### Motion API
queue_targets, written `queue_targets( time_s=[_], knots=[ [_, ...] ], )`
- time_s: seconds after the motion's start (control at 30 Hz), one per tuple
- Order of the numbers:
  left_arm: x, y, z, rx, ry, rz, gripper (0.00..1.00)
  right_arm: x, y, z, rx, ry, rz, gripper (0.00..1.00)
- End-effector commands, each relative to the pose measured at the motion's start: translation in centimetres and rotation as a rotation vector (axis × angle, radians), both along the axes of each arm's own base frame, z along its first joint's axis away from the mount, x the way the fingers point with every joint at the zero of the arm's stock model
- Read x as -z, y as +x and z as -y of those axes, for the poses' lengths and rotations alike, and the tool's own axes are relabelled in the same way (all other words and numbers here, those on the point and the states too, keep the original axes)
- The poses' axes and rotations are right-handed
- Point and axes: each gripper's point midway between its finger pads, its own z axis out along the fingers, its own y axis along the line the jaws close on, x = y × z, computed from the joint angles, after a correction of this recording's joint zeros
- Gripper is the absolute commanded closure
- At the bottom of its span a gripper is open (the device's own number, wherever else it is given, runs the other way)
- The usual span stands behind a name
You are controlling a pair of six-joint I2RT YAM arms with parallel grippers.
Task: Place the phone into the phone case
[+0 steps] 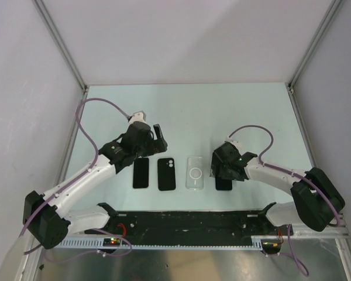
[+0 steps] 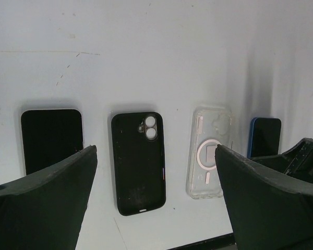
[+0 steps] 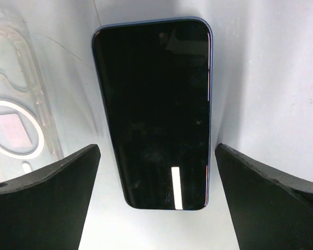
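Observation:
Four things lie in a row on the table. From left to right they are a white-edged phone (image 1: 140, 173), a black phone case (image 1: 167, 174), a clear phone case (image 1: 195, 172) and a blue-edged phone (image 1: 224, 184). My right gripper (image 1: 222, 171) is open and low over the blue phone (image 3: 155, 112), with one finger on each long side of it and a gap at both. My left gripper (image 1: 154, 142) is open and empty, held above and behind the black case (image 2: 138, 161). The left wrist view also shows the white-edged phone (image 2: 51, 138) and the clear case (image 2: 211, 153).
A black rail (image 1: 193, 225) with the arm bases runs along the near edge of the table. White walls with metal posts (image 1: 61, 47) close in the back and sides. The clear case (image 3: 15, 120) lies close to the left of my right gripper's left finger.

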Motion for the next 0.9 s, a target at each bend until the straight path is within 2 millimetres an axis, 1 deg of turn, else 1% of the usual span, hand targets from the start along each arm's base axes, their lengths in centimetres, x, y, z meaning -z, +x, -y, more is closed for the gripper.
queue_targets(
  time_s=[0.0, 0.13, 0.33, 0.37, 0.43, 0.57, 0.67, 0.77, 0.87],
  knots=[
    [-0.9, 0.8, 1.0, 0.005, -0.038, 0.023, 0.02, 0.5, -0.3, 1.3, 0.044, -0.073, 0.003, 0.00],
    [-0.4, 1.1, 1.6, 0.014, -0.020, 0.011, 0.02, 1.0, -0.5, 1.6, 0.045, -0.111, -0.003, 0.00],
    [0.3, 2.0, 3.8, 0.015, 0.004, -0.013, 0.02, 1.6, -0.9, 1.1, 0.029, -0.124, -0.014, 0.08],
    [0.2, 2.2, 4.2, 0.004, 0.001, -0.012, 0.02, 1.7, -1.0, 1.0, 0.025, -0.125, -0.016, 0.11],
    [0.9, 2.7, 5.2, -0.014, 0.005, -0.028, 0.04, 1.9, -1.1, 0.8, 0.019, -0.125, -0.024, 0.16],
    [2.6, 3.3, 7.8, -0.007, 0.036, -0.059, 0.11, 1.9, -1.2, 0.7, 0.006, -0.117, -0.032, 0.27],
    [4.6, 3.3, 9.8, 0.017, 0.076, -0.088, 0.18, 1.2, -1.1, 0.7, 0.006, -0.097, -0.022, 0.34],
    [6.6, 3.1, 10.8, 0.032, 0.109, -0.116, 0.25, 0.5, -0.9, 0.7, 0.006, -0.057, -0.014, 0.40],
    [8.2, 2.8, 11.5, 0.063, 0.141, -0.134, 0.32, 0.0, -0.8, 0.6, 0.007, -0.016, -0.010, 0.44]
  ],
)
